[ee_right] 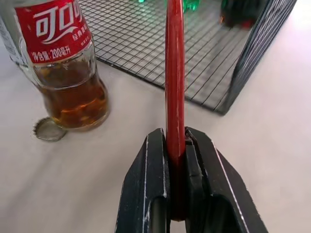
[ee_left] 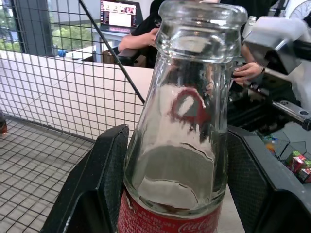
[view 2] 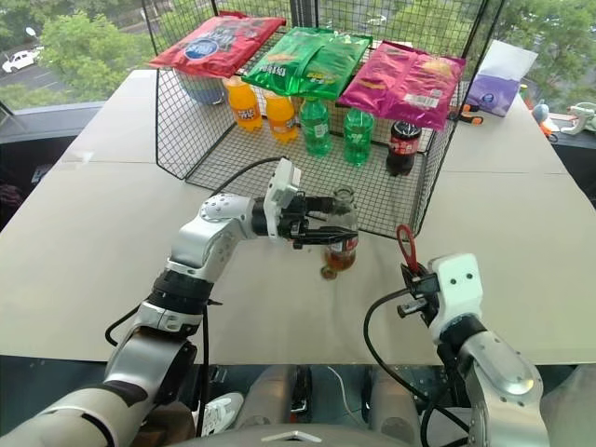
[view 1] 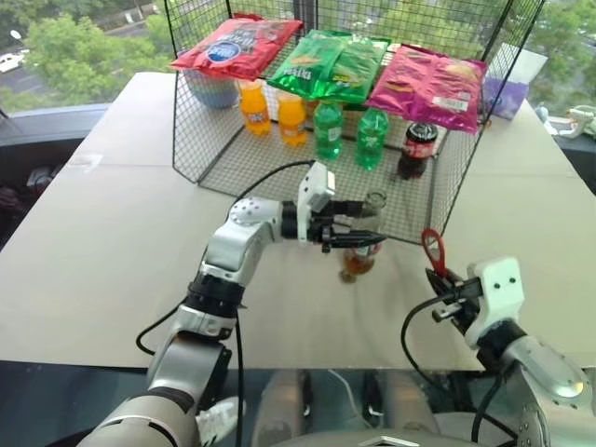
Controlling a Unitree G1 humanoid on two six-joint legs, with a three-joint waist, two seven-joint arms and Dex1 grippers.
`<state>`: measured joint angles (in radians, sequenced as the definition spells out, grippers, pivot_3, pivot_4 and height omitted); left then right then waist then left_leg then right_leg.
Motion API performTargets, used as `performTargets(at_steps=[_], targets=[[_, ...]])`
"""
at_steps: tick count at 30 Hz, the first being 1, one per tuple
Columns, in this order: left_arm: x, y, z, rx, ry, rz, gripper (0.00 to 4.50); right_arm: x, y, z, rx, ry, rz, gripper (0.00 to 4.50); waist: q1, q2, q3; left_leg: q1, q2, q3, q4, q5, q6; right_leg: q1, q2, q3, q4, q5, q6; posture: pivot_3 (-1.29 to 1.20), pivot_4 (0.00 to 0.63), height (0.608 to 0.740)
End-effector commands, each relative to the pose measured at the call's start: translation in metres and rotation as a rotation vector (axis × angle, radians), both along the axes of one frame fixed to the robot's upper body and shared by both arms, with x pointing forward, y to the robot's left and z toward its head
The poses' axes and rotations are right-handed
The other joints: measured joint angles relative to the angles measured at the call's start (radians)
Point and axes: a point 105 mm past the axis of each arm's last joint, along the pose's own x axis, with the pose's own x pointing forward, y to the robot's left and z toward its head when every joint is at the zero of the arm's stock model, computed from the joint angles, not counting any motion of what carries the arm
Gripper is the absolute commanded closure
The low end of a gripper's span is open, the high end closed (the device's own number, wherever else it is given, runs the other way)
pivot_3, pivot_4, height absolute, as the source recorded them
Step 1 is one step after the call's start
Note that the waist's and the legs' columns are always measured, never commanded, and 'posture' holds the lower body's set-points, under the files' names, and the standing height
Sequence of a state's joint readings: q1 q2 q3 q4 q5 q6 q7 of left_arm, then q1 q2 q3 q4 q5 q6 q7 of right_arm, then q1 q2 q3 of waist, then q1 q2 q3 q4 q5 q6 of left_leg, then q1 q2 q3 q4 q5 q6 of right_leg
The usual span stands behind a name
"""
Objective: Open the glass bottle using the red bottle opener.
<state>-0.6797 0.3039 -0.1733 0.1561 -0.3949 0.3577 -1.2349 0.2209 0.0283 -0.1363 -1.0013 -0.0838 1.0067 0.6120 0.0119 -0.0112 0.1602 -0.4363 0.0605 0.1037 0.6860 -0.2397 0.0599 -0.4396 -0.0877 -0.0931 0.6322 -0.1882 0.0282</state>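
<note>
A broad pale table (view 1: 112, 242) carries a black wire-mesh rack (view 1: 279, 158) at its far side, with three snack bags in red, green and pink laid across its top and small orange, green and dark cola bottles (view 1: 416, 149) standing inside it. Just in front of the rack stands the small clear glass bottle with brown liquid and a red-and-white label (view 2: 341, 244), upright on the table with its mouth bare. The left gripper (view 2: 328, 231) reaches in level from the side, its two black fingers (ee_left: 97, 194) pinched on either flank of the bottle above the label. Nearer the table's front edge and apart from the bottle, the right gripper (view 1: 440, 279) has its fingers pressed together on the handle of the flat red bottle opener with a ring-shaped head (view 1: 433, 250), which stands upright. A small silver crimped bottle cap (ee_right: 48, 130) lies on the table touching the bottle's base
</note>
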Motion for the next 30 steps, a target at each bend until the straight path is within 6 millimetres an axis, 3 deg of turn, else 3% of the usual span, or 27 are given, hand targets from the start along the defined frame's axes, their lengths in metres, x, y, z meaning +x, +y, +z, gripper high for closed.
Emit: performTargets(at_steps=[1,8,17,18,19,26,30], targets=[[-0.002,-0.004,0.021,-0.066,-0.100,0.013,1.70,0.002,0.002,-0.001,0.089,0.052,0.005,4.50,0.002,0.000,0.000,0.000,0.000,0.000,0.000,0.000,0.000,0.000,0.000,0.000,0.000,0.000,0.000,0.00,0.150,0.728],[0.009,0.006,0.020,-0.088,-0.112,0.079,1.70,0.001,0.000,-0.009,0.096,0.130,0.002,4.50,0.001,0.000,0.000,-0.001,-0.003,0.000,-0.002,0.000,0.000,-0.001,0.001,0.000,-0.001,0.000,0.000,0.00,0.150,0.728],[0.012,0.015,-0.012,-0.065,-0.081,0.126,1.70,0.000,0.004,-0.022,0.175,0.226,0.010,4.50,0.000,0.001,0.000,-0.001,-0.003,0.000,-0.001,0.000,0.000,-0.001,0.000,0.000,-0.001,0.000,0.000,0.00,0.150,0.728],[0.013,0.015,-0.013,-0.065,-0.080,0.132,1.76,0.001,0.002,-0.023,0.175,0.231,-0.003,3.60,0.000,0.001,0.000,-0.001,-0.003,0.000,-0.002,0.000,0.000,-0.001,0.000,0.000,-0.001,0.000,0.000,0.00,0.150,0.728],[0.013,0.016,-0.015,-0.066,-0.080,0.136,1.76,0.002,0.000,-0.024,0.176,0.235,-0.012,3.31,0.000,0.001,0.000,0.000,-0.003,0.000,-0.001,0.000,0.000,0.000,0.000,0.000,-0.001,0.000,0.000,0.00,0.150,0.728],[0.021,0.022,-0.021,-0.078,-0.052,0.184,1.76,0.002,-0.015,-0.021,0.147,0.226,-0.063,0.02,-0.002,0.002,-0.001,0.002,-0.001,0.000,-0.002,0.000,0.000,0.001,0.000,0.000,0.000,0.000,0.000,0.00,0.150,0.728],[0.025,0.022,-0.018,-0.089,-0.039,0.201,1.76,0.001,-0.024,-0.018,0.090,0.183,-0.092,0.02,-0.002,0.003,-0.002,0.003,-0.001,0.000,-0.002,0.000,0.000,0.001,0.000,0.000,0.000,0.000,0.000,0.00,0.150,0.728]])
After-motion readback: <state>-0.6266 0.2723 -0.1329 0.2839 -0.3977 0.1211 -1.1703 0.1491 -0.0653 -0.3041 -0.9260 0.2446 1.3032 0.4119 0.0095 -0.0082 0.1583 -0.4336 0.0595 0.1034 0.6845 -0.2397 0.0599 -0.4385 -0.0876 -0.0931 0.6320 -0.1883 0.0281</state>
